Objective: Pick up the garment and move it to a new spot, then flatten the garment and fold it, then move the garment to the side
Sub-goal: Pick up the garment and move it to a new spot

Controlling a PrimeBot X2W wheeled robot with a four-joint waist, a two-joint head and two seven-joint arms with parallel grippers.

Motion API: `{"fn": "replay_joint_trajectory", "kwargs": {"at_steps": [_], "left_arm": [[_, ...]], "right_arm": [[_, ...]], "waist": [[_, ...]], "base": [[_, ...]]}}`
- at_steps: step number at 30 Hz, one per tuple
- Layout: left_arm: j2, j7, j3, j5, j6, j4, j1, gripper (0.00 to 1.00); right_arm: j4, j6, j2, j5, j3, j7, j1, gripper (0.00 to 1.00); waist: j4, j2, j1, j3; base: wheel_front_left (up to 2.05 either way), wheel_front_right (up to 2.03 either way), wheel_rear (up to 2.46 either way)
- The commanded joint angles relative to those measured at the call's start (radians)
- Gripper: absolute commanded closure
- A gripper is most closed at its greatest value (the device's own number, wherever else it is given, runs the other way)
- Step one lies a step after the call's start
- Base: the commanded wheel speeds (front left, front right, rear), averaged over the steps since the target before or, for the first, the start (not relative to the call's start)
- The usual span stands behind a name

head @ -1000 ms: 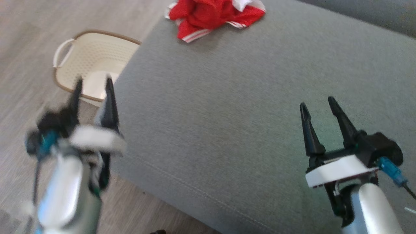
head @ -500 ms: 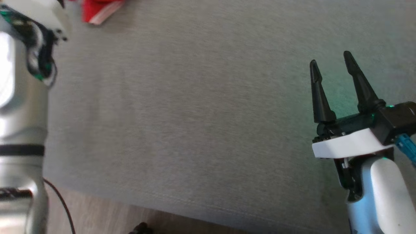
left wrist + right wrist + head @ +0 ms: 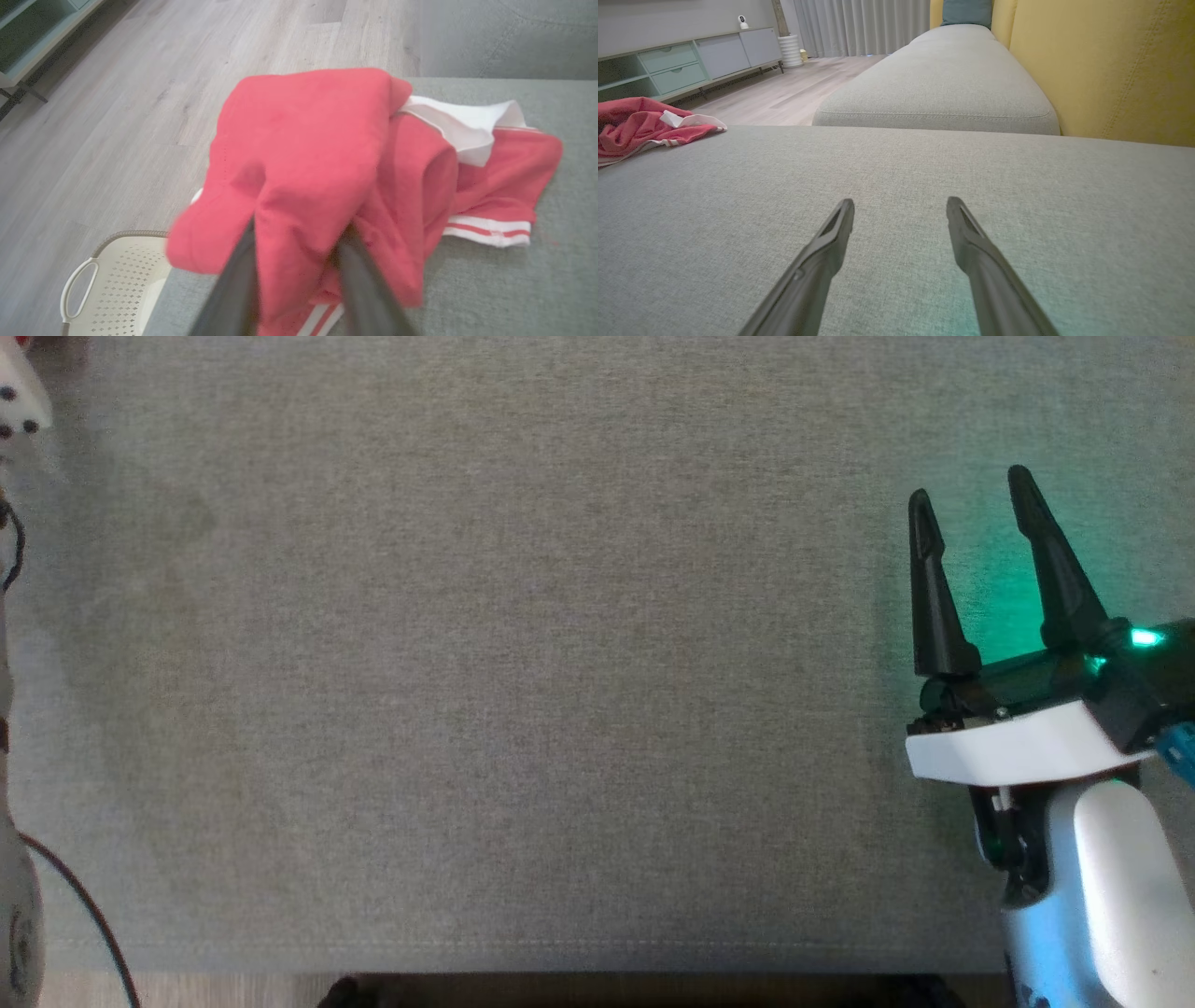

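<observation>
A crumpled red garment [image 3: 317, 154] with white trim lies heaped at the corner of a grey sofa cushion [image 3: 467, 663], beside a cream perforated basket [image 3: 112, 284] that stands on the pale wood floor [image 3: 117, 116]. The left gripper [image 3: 300, 228] reaches into the near side of the heap with a fold of red cloth between its two dark, blurred fingers; their tips are buried, so whether they are clamped on the cloth cannot be told. The right gripper [image 3: 969, 487] hovers well apart from the garment over bare cushion, fingers spread wide and holding nothing.
</observation>
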Motion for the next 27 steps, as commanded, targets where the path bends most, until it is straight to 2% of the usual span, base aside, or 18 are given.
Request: {"fn": "replay_joint_trajectory", "kwargs": {"at_steps": [1,5,13,18,19,27], "left_arm": [[0.083,-0.006,0.024,0.013,0.010,-0.018,-0.038,1.00],[0.091,-0.031,0.001,0.029,0.006,-0.004,-0.046,1.00],[0.051,-0.090,-0.070,0.052,-0.058,-0.026,-0.066,1.00],[0.006,-0.106,-0.119,0.057,-0.120,-0.064,-0.083,1.00],[-0.018,-0.103,-0.138,0.052,-0.142,-0.084,-0.082,1.00],[-0.113,-0.069,-0.218,0.005,-0.200,-0.220,-0.049,1.00]], "right_arm": [[-0.029,-0.001,-0.002,0.009,0.021,-0.012,-0.007,0.00],[0.001,-0.001,-0.002,0.026,0.030,-0.034,-0.012,0.00],[0.074,-0.001,-0.002,0.057,0.028,-0.069,0.000,0.00],[0.113,-0.001,-0.002,0.077,0.006,-0.087,0.023,0.00],[0.126,-0.001,-0.002,0.087,-0.001,-0.093,0.038,0.00],[0.155,-0.001,-0.002,0.114,-0.024,-0.110,0.091,0.00]], "waist": [[-0.007,0.0001,-0.0002,-0.003],[-0.002,0.0001,-0.0002,-0.043],[0.002,0.0001,-0.0002,-0.195],[-0.007,0.0001,-0.0002,-0.297],[-0.015,0.0001,-0.0002,-0.336],[-0.065,0.0001,-0.0002,-0.438]], "base": [[0.00,0.00,0.00],[0.00,0.00,0.00],[0.00,0.00,0.00],[0.00,0.00,0.00],[0.00,0.00,0.00],[0.00,0.00,0.00]]}}
